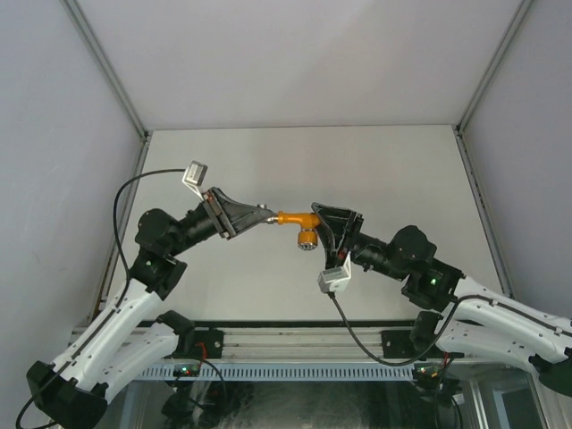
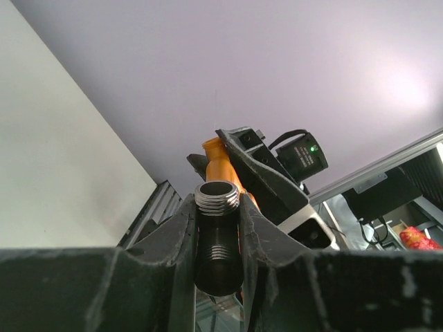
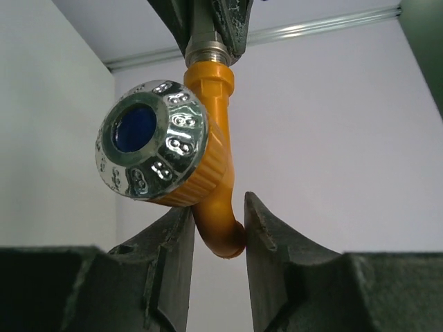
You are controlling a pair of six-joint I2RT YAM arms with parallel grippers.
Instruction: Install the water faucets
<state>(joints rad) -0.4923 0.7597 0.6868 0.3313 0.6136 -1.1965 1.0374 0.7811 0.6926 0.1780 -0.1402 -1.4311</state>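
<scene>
Nearest the lens, right wrist view: shows the right gripper (image 3: 218,225) from behind its two dark fingers (image 3: 163,277), nearly closed and pressing on either side of the bent spout tip of the orange-yellow water faucet (image 3: 220,187). Shows the faucet held up in the air, spout end toward the lens, with its round chrome knob (image 3: 152,142), blue at the centre, turned left and toward the lens. Shows at the far end the faucet's orange hexagonal collar meeting a grey metal pipe fitting (image 3: 210,47), itself caught between the fingers of the left gripper (image 3: 208,17) at the top edge.

Left wrist view: looks along the left gripper's closed fingers, clamped on the fitting's smooth barrel, with its threaded open mouth uppermost in the picture. Places the orange faucet directly behind the fitting, with the right gripper's black body beyond it.

Top external view: sets both arms raised above the white table (image 1: 375,170), grippers pointing at each other mid-table. Lines up, left to right, left gripper, fitting, faucet, right gripper, each touching the next. Puts the knob on the near side of the faucet body, toward the arm bases. Cannot tell from any view how far the faucet's thread sits inside the fitting.
</scene>
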